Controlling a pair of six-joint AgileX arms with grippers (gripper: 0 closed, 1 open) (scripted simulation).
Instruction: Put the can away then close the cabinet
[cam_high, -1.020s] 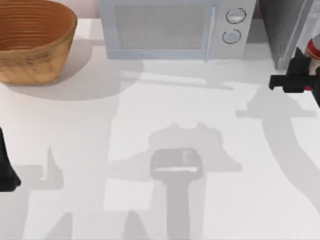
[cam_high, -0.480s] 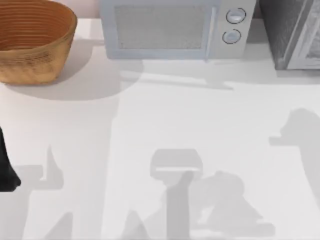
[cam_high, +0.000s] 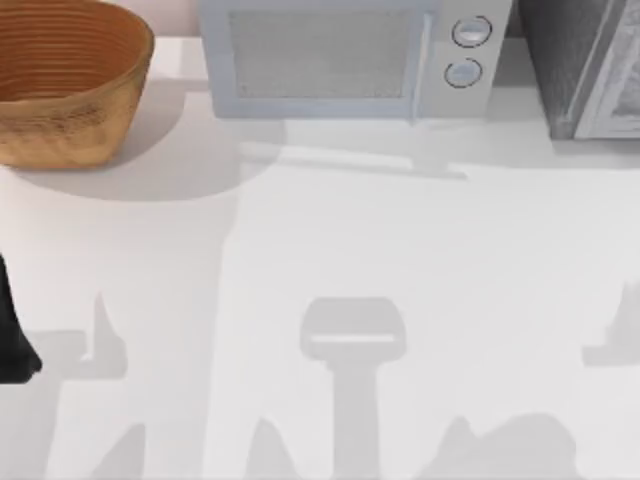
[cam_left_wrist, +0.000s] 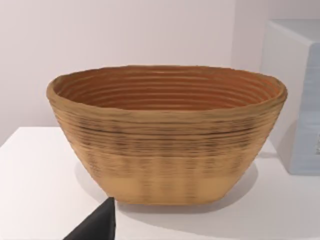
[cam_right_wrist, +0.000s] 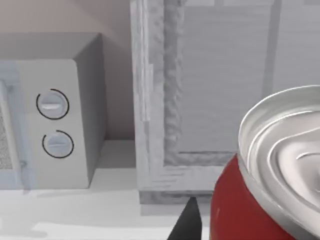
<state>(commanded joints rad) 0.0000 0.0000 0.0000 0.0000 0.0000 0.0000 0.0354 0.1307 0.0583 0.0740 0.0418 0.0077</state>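
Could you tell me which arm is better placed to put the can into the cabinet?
Right. Its wrist view shows the can close up, facing the cabinet; the left arm sits by the basket.

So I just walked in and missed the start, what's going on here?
The right arm is carrying the can, which sits close in front of its wrist camera, facing the cabinet beside the microwave. The can is not yet inside. The left arm is parked at the table's left edge, near the basket.

Red can (cam_right_wrist: 235, 210) with silver top, speckled dark grey cabinet (cam_high: 560, 60), ribbed tan basket (cam_high: 60, 90).
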